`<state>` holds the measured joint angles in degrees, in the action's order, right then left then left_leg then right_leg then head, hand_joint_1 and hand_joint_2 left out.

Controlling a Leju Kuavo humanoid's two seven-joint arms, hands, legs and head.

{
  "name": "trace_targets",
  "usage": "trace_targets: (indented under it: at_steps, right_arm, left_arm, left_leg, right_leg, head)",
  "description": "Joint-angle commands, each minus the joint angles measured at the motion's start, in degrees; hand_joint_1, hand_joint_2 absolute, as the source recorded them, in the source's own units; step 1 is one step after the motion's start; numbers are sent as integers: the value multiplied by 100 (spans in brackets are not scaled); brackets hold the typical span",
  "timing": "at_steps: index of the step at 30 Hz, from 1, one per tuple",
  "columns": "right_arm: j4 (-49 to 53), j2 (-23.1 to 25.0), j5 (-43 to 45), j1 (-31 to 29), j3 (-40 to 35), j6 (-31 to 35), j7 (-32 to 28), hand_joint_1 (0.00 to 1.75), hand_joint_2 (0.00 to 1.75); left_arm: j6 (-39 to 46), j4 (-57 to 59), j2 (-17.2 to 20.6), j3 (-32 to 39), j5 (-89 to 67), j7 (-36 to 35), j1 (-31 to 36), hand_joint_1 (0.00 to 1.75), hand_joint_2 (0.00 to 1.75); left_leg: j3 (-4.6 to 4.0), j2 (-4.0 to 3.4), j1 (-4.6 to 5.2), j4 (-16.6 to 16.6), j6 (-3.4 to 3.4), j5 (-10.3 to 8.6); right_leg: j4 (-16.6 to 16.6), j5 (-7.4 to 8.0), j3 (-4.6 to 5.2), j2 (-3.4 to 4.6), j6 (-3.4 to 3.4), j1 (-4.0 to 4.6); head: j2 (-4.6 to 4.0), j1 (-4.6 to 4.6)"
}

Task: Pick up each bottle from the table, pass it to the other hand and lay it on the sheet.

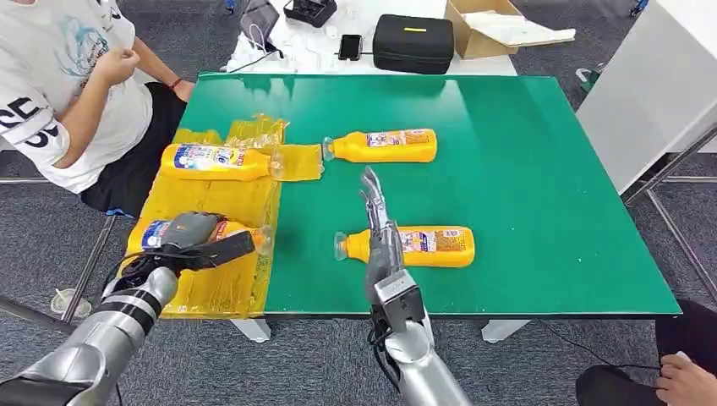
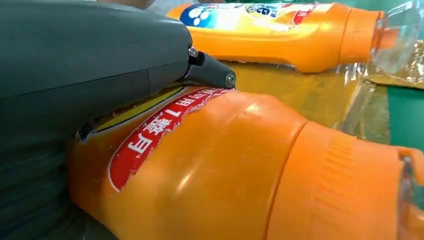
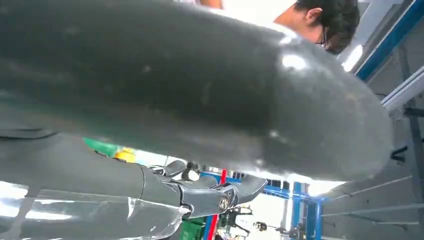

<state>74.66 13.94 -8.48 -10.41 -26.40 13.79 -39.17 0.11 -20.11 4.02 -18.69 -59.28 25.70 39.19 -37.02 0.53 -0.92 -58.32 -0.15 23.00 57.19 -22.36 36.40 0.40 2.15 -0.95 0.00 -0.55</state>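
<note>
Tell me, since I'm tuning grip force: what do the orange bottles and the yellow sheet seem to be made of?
The orange bottles look like glossy moulded plastic: smooth highlights, printed labels, clear caps. The yellow sheet looks like thin, shiny plastic film, crinkled and partly see-through. The left hand holds one bottle over it.

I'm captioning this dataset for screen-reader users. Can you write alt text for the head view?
The left robot hand grips an orange bottle on the yellow sheet, beside a second bottle. Two more bottles lie on the green table, the right robot hand raised open over the nearer. A person sits on the left.
</note>
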Motion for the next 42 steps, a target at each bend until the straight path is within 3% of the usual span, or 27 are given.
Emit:
trace_targets:
  at_steps: [1,5,6,15,23,27,30,31,33,35,37,42]
  right_arm:
    - [-719,-75,31,-345,-170,-104,31,0,0]
    - [-818,-50,31,-379,-184,-152,41,0,0]
    - [-868,-46,18,-395,-195,-178,45,0,0]
    - [-1015,-44,22,-455,-120,-262,49,0,0]
    - [-1260,-149,-258,-572,-78,-96,174,0,0]
    - [-1287,-188,-257,-594,-54,-113,168,0,0]
    - [-1650,-409,-1054,-877,-126,328,867,0,0]
    - [-1852,-505,-1451,-1024,-53,586,1169,0,175]
    - [-1955,-588,-1535,-1125,45,567,1270,0,175]
    - [-2146,-675,-2279,-1235,178,902,1801,0,175]
    - [-2246,-882,-2759,-1329,349,935,2284,0,175]
    - [-2515,-1285,-3318,-1536,479,598,2849,0,175]
  left_arm:
    - [-379,468,106,30,256,95,88,3,175]
    - [-559,435,103,158,419,246,19,0,175]
    - [-729,424,100,227,526,374,-8,0,0]
    - [-1126,335,101,438,922,750,-130,0,0]
    - [-2141,-143,136,1005,2039,1430,-420,0,0]
    - [-2096,-148,116,988,2052,1430,-449,0,0]
    - [-1804,-1396,-190,1525,3839,1430,-989,0,0]
    - [-1227,-2023,-458,1859,4597,1430,-1200,0,175]
    - [-956,-2072,-636,1958,4733,1430,-1152,0,175]
    - [494,-2950,-947,2415,5020,1430,-1333,0,175]
    - [1189,-3814,-1168,2751,5304,1430,-1517,0,175]
    - [1298,-4428,-1262,2788,5380,1430,-1958,0,175]
  left_leg:
    - [26,-18,-4,3,4,8]
    - [23,-14,-1,4,2,4]
    - [32,-18,-2,5,4,8]
    - [34,-16,1,6,4,5]
    - [43,-9,3,8,2,-2]
    - [48,-10,2,8,1,-2]
    - [58,-5,0,13,5,-2]
    - [54,1,6,13,7,-6]
    - [48,11,3,10,10,-9]
    - [39,22,1,1,11,-8]
    - [20,31,1,-5,10,-10]
    - [27,12,4,-4,17,-7]
  right_leg:
    - [-8,-1,-24,11,-10,8]
    - [-5,6,-18,9,-15,3]
    - [-8,4,-28,10,-18,6]
    - [-8,6,-33,11,-16,2]
    - [-8,6,-45,7,-16,1]
    - [-9,7,-48,7,-14,1]
    - [-17,5,-61,-2,-18,4]
    - [-16,7,-58,-4,-13,-2]
    - [-18,7,-59,-18,-11,1]
    - [-14,6,-49,-33,-13,5]
    - [-8,4,-33,-42,-11,4]
    - [-10,6,-38,-20,-9,3]
  head:
    - [0,2]
    - [0,0]
    - [0,0]
    - [0,-2]
    - [0,-2]
    - [0,-2]
    - [0,2]
    - [0,0]
    - [0,-2]
    - [0,-2]
    - [2,4]
    - [0,2]
